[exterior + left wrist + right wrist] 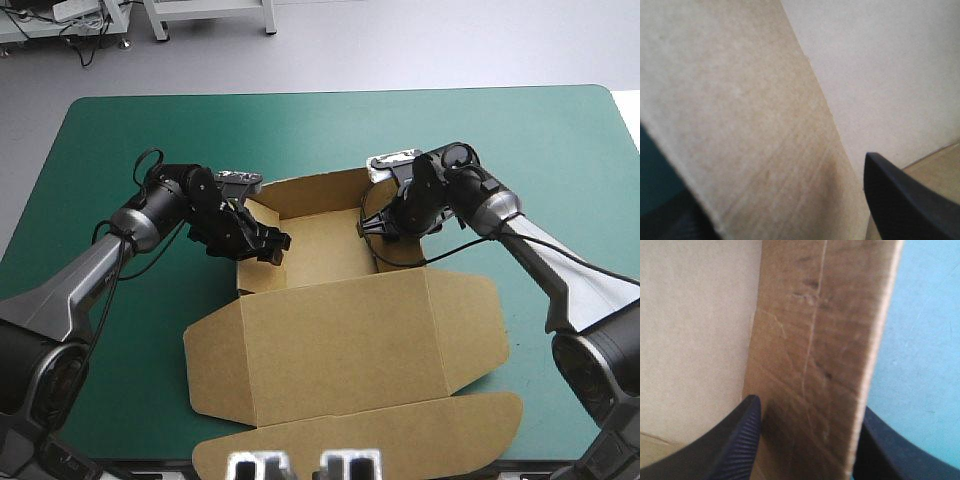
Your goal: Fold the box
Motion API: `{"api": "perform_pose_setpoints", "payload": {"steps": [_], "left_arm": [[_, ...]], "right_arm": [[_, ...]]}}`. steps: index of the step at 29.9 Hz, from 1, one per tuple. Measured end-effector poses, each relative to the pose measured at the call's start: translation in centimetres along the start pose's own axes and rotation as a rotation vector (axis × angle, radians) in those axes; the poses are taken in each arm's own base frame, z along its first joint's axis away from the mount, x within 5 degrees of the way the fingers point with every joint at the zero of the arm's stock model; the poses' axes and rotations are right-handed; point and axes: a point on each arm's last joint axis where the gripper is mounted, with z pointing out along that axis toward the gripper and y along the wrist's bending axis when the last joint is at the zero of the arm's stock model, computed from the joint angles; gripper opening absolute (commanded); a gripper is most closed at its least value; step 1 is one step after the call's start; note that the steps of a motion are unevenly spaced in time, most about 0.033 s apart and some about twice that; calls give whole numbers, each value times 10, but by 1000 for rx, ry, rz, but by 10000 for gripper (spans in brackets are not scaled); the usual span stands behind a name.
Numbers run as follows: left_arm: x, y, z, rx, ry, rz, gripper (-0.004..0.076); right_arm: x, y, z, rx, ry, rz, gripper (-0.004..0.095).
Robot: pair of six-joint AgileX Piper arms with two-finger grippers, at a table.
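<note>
The box (330, 300) lies in the middle of the teal-green cover (120, 140). The part of the box nearest the robot is the lid (400, 340). It lies flat and open, with a long flap (400, 435) at its near edge. Past the lid is the tray (320, 245), with its walls up. The left gripper (272, 243) is at the left wall (765, 125) of the box and straddles it with its jaws wide open, so it does not pinch the board yet. The right gripper (378, 228) is at the right wall (815, 340) and straddles it the same way, one side of it inside the box and one outside. Farthest off is the back wall (315, 190), which stands up with nothing touching it. I think the box is light and will slide if it is pushed. The board is stiff, but it should bend easily along its fold lines. It looks smooth, so it may slip out of a loose grip, and a hard squeeze may dent it. The best place to hold it is the top edge of a wall, close to a fold. Both sides should be held at once so the box does not twist.
</note>
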Motion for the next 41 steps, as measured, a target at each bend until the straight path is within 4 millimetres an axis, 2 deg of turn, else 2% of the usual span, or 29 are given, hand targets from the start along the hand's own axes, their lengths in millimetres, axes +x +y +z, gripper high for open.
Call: {"api": "perform_pose_setpoints", "payload": {"steps": [7,14,20,29,33,37,39,41], "left_arm": [[-3,0,1,6,-27,-72,509],[-6,0,2,17,-49,-95,509],[-10,12,0,24,-75,-143,509],[-14,14,-6,28,-97,-151,509],[-29,5,-30,44,-155,-117,509],[-44,-7,-66,64,-214,-58,499],[-48,-14,-88,73,-231,-23,447],[-50,-20,-105,79,-246,4,337]], "right_arm": [[-7,-1,-9,24,-35,83,477],[-3,-3,-9,39,12,137,477],[4,-10,-10,131,84,107,477],[-6,-12,-13,148,-12,103,478],[-14,-11,-25,141,-54,96,478],[-24,-9,-51,142,-77,82,464],[-29,-8,-63,140,-98,66,445],[-32,-6,-74,125,-121,40,427]]}}
